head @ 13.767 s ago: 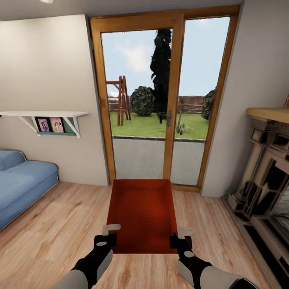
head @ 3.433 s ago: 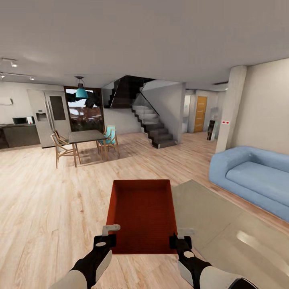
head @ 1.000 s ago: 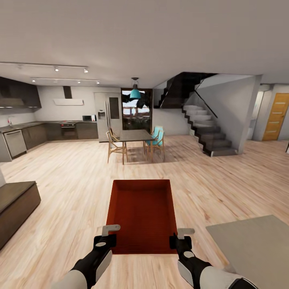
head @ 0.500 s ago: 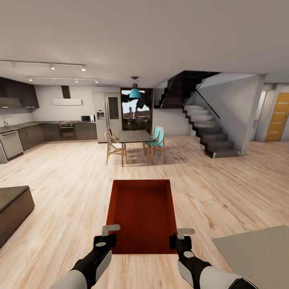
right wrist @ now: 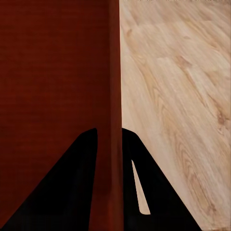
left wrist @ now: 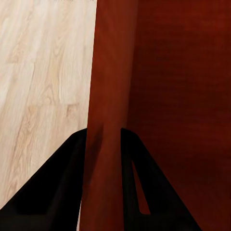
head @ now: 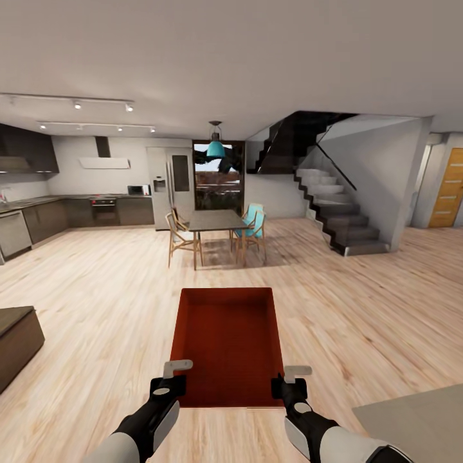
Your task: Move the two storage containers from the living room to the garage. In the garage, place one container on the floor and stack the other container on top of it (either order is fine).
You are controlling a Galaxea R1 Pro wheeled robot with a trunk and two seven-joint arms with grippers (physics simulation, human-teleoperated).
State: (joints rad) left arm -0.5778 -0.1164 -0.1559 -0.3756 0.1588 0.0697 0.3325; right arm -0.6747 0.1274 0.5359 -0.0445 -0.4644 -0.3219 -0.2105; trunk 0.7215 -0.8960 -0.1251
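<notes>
I carry one orange-red storage container [head: 227, 341] level in front of me, above the light wood-plank floor [head: 96, 302]. My left gripper [head: 172, 381] is shut on its left wall near the close corner, and my right gripper [head: 285, 384] is shut on its right wall. In the left wrist view the dark fingers [left wrist: 72, 183] pinch the thin red wall [left wrist: 108, 96]. The right wrist view has the same clamp, fingers [right wrist: 86, 178] on either side of the wall [right wrist: 114, 72]. The container is empty inside.
Ahead stand a dining table with chairs [head: 215, 235], a dark kitchen [head: 71, 212] at the left, a staircase [head: 337, 206] and an orange door [head: 447, 190] at the right. A dark low bench [head: 16, 344] sits at the left, a grey rug corner [head: 418, 421] at lower right.
The whole view keeps advancing: the bench slid left, the rug shrank toward the lower right, the stairs shifted right. The container and both grippers hold the same pose.
</notes>
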